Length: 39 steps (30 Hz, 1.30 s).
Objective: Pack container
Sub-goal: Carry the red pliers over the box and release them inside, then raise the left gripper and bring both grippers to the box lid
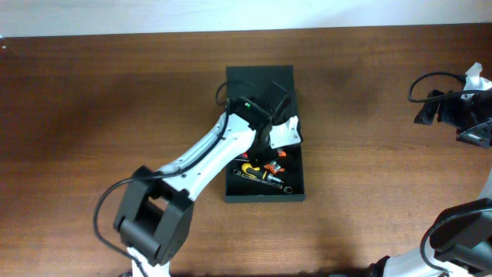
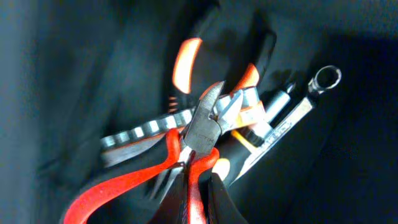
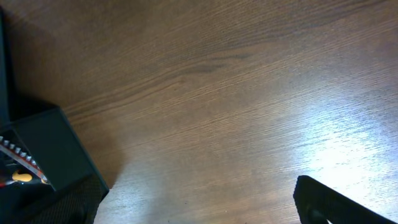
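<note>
The dark green container (image 1: 296, 165) lies open mid-table, its flap lid (image 1: 260, 78) folded back on the far side. My left gripper (image 1: 270, 156) reaches down into it. In the left wrist view the fingers (image 2: 198, 202) are shut on one red handle of a pair of side cutters (image 2: 202, 127), held just over the tools lying in the box. Those tools include a silver ring wrench (image 2: 297, 111) and orange-handled tools (image 2: 186, 62). My right gripper (image 1: 460, 115) is far off at the table's right edge. It is open and empty (image 3: 193, 214).
The tools lie heaped in the near half of the box (image 1: 263, 174). A corner of the container (image 3: 53, 146) shows at the left of the right wrist view. Bare brown wooden table (image 1: 115, 108) surrounds the box.
</note>
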Each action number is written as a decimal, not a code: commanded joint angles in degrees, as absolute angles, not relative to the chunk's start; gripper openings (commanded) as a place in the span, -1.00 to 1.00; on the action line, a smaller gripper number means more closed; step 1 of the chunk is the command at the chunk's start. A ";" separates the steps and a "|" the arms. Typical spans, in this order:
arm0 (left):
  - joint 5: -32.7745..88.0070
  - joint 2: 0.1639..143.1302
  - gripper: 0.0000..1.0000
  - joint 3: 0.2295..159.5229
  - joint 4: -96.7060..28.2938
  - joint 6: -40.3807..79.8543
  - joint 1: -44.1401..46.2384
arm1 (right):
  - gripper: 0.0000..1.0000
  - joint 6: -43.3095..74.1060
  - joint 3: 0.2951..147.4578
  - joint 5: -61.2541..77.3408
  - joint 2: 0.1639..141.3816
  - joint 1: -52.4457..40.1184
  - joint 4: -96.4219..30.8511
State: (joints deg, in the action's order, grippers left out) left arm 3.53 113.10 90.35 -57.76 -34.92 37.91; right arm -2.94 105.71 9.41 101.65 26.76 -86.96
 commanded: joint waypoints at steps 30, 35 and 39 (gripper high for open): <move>16.34 106.96 0.34 110.21 -64.55 -23.35 20.45 | -0.72 -8.60 115.94 20.75 101.19 8.56 -80.01; 33.10 107.53 -0.38 110.19 -61.76 -20.38 8.43 | -0.87 -7.86 115.94 29.36 103.18 8.62 -77.49; 38.06 108.66 -0.65 110.19 -58.72 -17.15 2.72 | -0.92 -7.88 115.94 33.17 106.54 8.58 -77.08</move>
State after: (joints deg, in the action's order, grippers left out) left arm 27.53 107.46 109.89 -60.10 -21.17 6.44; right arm -8.19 115.07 26.74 102.87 8.84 -77.34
